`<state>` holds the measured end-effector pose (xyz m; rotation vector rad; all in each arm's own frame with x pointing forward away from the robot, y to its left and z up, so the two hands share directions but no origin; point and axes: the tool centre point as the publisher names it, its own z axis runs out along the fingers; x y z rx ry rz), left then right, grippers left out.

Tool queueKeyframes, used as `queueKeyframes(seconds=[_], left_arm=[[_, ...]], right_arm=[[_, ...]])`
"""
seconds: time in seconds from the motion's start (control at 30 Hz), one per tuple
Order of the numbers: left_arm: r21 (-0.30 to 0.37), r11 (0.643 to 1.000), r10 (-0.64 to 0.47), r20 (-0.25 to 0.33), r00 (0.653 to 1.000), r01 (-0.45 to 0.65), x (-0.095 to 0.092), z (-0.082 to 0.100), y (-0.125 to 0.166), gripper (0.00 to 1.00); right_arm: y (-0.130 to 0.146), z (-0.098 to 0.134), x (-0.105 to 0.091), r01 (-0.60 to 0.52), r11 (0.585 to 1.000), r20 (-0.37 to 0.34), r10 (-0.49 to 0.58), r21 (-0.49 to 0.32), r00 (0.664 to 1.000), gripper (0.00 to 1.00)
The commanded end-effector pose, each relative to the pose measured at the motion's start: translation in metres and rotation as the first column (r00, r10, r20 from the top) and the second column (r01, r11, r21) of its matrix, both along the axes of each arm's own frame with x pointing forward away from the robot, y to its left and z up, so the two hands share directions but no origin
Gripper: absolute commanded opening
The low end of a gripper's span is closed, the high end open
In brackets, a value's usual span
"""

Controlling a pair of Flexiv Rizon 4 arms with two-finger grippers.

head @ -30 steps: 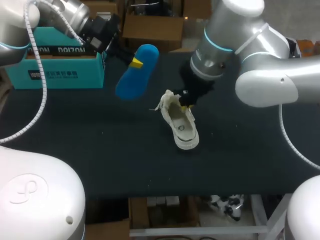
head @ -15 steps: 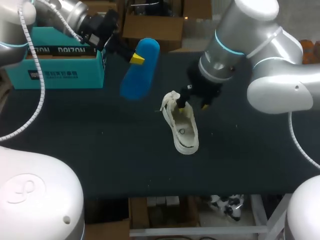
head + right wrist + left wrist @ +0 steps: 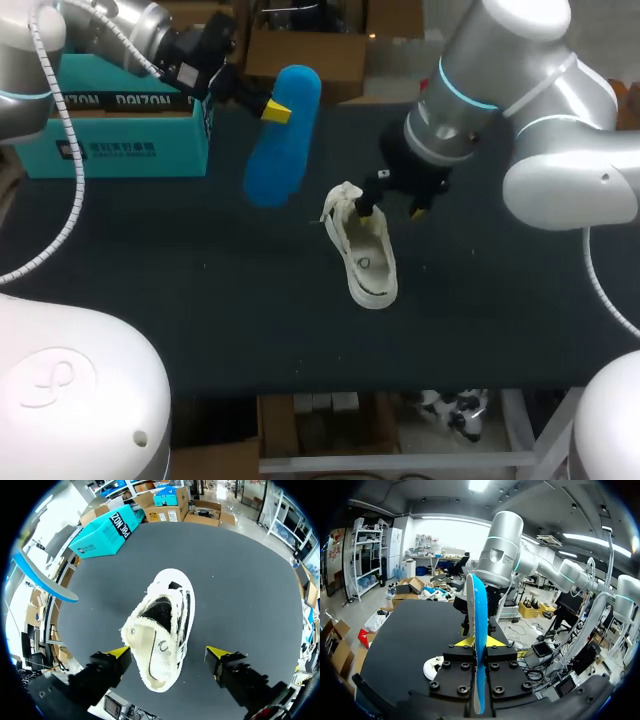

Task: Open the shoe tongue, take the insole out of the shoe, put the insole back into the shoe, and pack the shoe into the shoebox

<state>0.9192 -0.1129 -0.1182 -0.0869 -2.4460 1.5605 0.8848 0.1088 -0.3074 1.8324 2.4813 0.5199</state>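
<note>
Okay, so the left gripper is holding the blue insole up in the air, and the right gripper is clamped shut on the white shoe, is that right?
Not quite. The left gripper does hold the blue insole in the air, but the right gripper is open, not clamped on the white shoe. The right wrist view shows its fingers spread wide, one tip well clear of the shoe.

We are working under bright overhead light: the black table [image 3: 200, 300] is showing only faint shadow, the white shoe [image 3: 366, 258] is glowing, our right arm [image 3: 500, 60] is catching glare.
</note>
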Motion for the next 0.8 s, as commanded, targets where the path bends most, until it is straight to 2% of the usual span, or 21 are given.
queueKeyframes(seconds=[0.03,0.17,0.23,0.33,0.4,0.43,0.47,0.5,0.53,0.57,0.8], left_arm=[[-0.003,1.000,0.004,0.001,1.000,-0.004,-0.001,-0.001,0.000,0.00],[-0.048,0.999,0.021,-0.002,1.000,-0.021,-0.031,-0.001,0.000,0.00],[-0.054,0.998,0.039,-0.006,0.999,-0.039,-0.040,-0.001,-0.002,0.00],[-0.102,0.993,0.055,-0.022,0.998,-0.057,-0.048,0.000,-0.004,0.00],[-0.132,0.988,0.080,-0.029,0.996,-0.083,-0.051,0.000,-0.006,0.00],[-0.146,0.984,0.095,-0.026,0.995,-0.098,-0.052,0.000,-0.007,0.00],[-0.156,0.981,0.110,-0.026,0.994,-0.112,-0.053,0.000,-0.008,0.00],[-0.167,0.978,0.121,-0.026,0.992,-0.123,-0.054,0.000,-0.010,0.00],[-0.171,0.977,0.124,-0.026,0.992,-0.127,-0.055,0.000,-0.012,0.00],[-0.172,0.977,0.122,-0.034,0.992,-0.126,-0.055,0.001,-0.014,0.00],[-0.215,0.969,0.118,-0.051,0.992,-0.126,-0.058,0.012,-0.019,0.00]], right_arm=[[0.000,0.000,0.000,0.001,1.000,-0.001,-0.001,-0.002,1.000,1.00],[-0.008,0.015,-0.010,0.010,0.999,-0.024,-0.009,0.035,1.000,1.00],[-0.012,0.019,-0.015,0.039,0.998,-0.044,-0.036,0.054,0.998,1.00],[-0.017,0.021,-0.022,0.108,0.991,-0.096,-0.101,0.074,0.990,1.00],[-0.022,0.021,-0.026,0.160,0.980,-0.143,-0.143,0.116,0.979,1.00],[-0.026,0.020,-0.029,0.220,0.964,-0.186,-0.192,0.147,0.964,1.00],[-0.030,0.020,-0.030,0.257,0.942,-0.226,-0.208,0.217,0.952,1.00],[-0.034,0.020,-0.032,0.277,0.927,-0.249,-0.214,0.253,0.945,1.00],[-0.036,0.021,-0.034,0.323,0.930,-0.273,-0.269,0.176,0.924,1.00],[-0.032,0.023,-0.036,0.312,0.940,-0.260,-0.269,0.141,0.927,1.00],[-0.032,0.023,-0.036,0.312,0.940,-0.260,-0.269,0.141,0.927,1.00]])
